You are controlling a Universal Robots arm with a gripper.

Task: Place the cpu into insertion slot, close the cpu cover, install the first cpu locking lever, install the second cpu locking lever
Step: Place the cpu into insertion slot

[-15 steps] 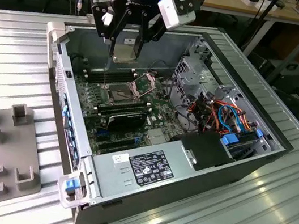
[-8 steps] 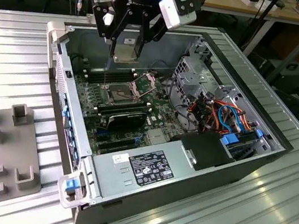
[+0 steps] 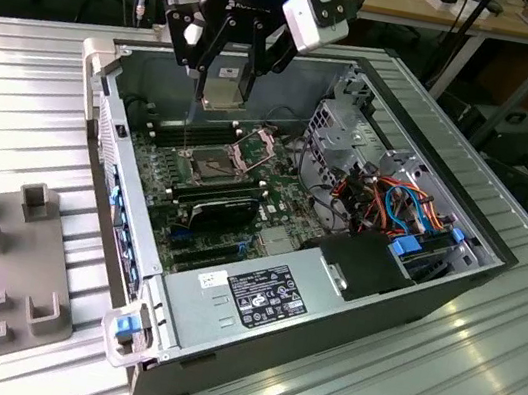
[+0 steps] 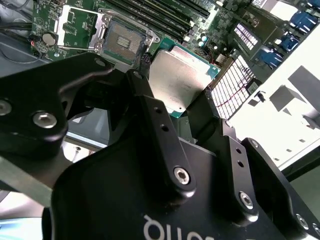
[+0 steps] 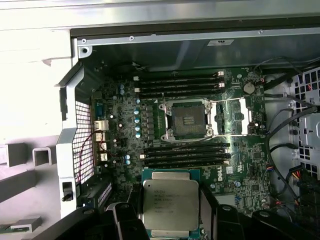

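— What is contained in the computer case?
— A motherboard; its insertion slot is seen bare, the cpu cover swung open beside it.
— And the cpu?
— Clamped by the gripper, held above the case, apart from the slot.

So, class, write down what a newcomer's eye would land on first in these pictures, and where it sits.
First, the black gripper hanging over the open computer case, shut on the cpu. Then the bare insertion slot on the green motherboard below, its cpu cover lying open beside it.
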